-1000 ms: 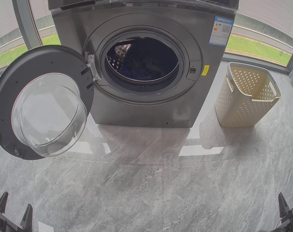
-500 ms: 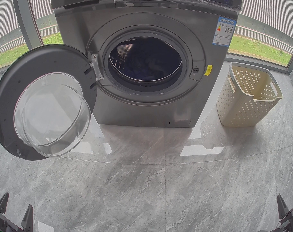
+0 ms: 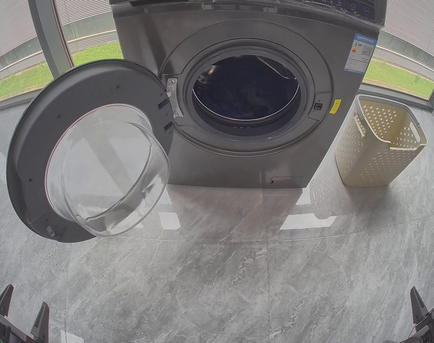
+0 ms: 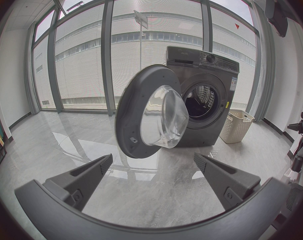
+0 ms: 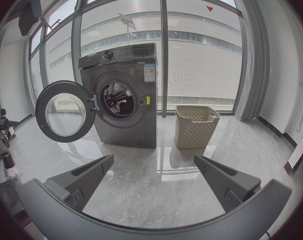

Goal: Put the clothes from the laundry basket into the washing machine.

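Clothes (image 3: 241, 102), dark ones, are lying inside the drum of the washer (image 3: 236, 167). Its door (image 3: 33, 153) is hanging wide open on my left, the clear glass bowl bulging from its inner face. The basket (image 3: 365, 160) is standing upright on the floor (image 3: 217, 277) just beside the washer, on my right. I am holding my left gripper (image 3: 25, 295) low, well apart from the washer, fingers spread and gripping nothing. My right gripper (image 3: 427, 280) is hovering low on the other side, fingers spread too, also gripping nothing. Windows (image 3: 16, 34) are standing behind the washer.
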